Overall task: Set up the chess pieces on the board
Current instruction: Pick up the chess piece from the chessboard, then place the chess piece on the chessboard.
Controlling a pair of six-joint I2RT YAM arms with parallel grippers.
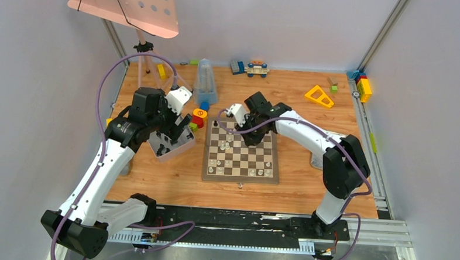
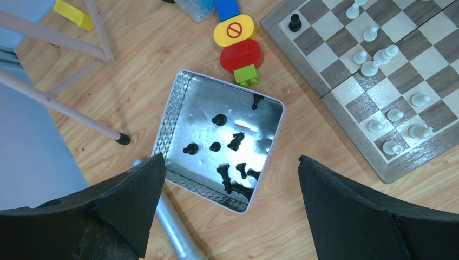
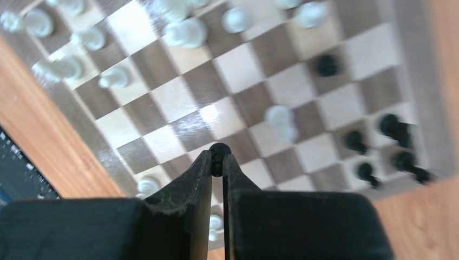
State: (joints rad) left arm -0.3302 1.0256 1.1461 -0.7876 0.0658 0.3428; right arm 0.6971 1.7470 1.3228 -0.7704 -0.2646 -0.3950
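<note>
The wooden chessboard (image 1: 240,178) lies mid-table with several white pieces (image 1: 227,147) and a few black ones on it. My right gripper (image 1: 252,137) hovers over its far part. In the right wrist view it (image 3: 217,161) is shut on a small black piece (image 3: 218,149) above the board (image 3: 246,65). Black pieces (image 3: 400,130) stand at that view's right and white pieces (image 3: 187,32) at the top. My left gripper (image 2: 231,158) is open and empty above the metal tray (image 2: 178,97). Several black pieces (image 2: 235,141) lie in the tray. The board's corner (image 2: 346,127) is at the right.
A red, yellow and green toy block stack (image 2: 241,49) sits between the tray and the board. A silver cylinder (image 2: 168,227) lies beside the tray. Tripod legs (image 2: 65,108) stand at the left. A yellow triangle block (image 1: 319,96) and other toys sit at the back. A metal clasp sticks out at the front of the board.
</note>
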